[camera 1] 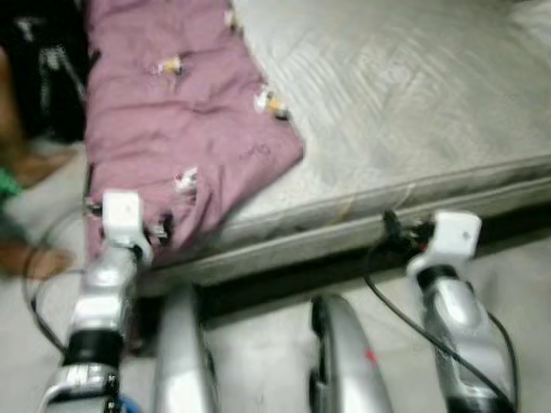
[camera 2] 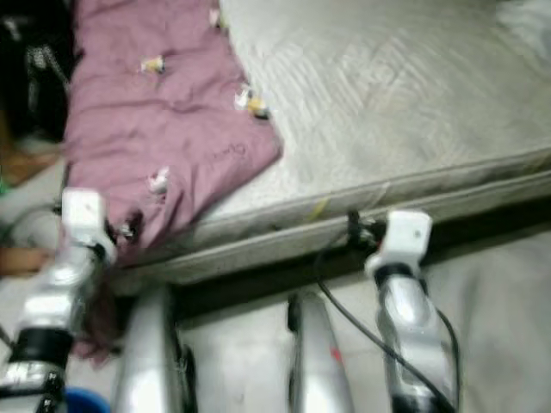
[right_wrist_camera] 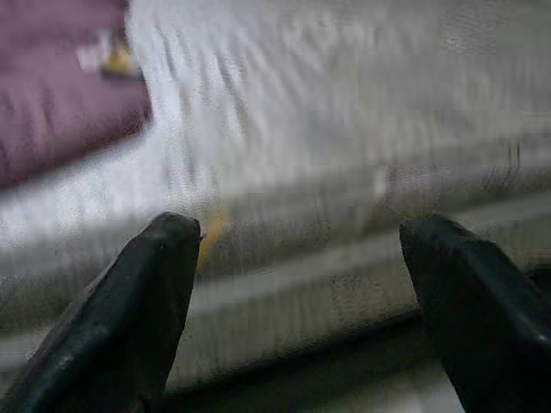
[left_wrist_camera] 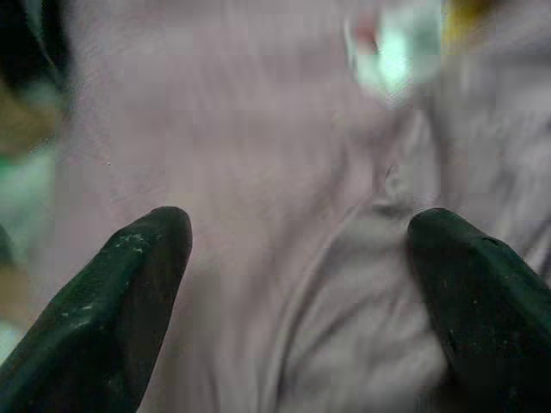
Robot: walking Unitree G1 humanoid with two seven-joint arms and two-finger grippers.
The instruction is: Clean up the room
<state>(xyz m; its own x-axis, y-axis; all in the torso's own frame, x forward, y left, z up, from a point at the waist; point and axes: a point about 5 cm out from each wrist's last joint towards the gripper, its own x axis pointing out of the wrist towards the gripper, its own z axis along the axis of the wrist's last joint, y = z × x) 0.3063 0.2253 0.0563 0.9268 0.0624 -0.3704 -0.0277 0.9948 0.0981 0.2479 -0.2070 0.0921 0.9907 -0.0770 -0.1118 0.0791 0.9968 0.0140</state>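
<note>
1. A purple blanket with small pictures on it lies on the left part of the bed. One side of it hangs over the near edge of the bed.
2. The left gripper is right up against the blanket where it hangs down. Its two black fingers are spread wide apart, with purple cloth between them. They hold nothing.
3. The left wrist view shows the folds of the blanket close up and a white patch on it.
4. The right gripper is near the bed's front edge, well apart from the blanket. Its fingers are spread wide too and hold nothing.
5. The right wrist view shows a small yellow tag on the side of the bed, and a corner of the blanket far off.
6. The head views show both silver arms and a black cable by the right arm.
</note>
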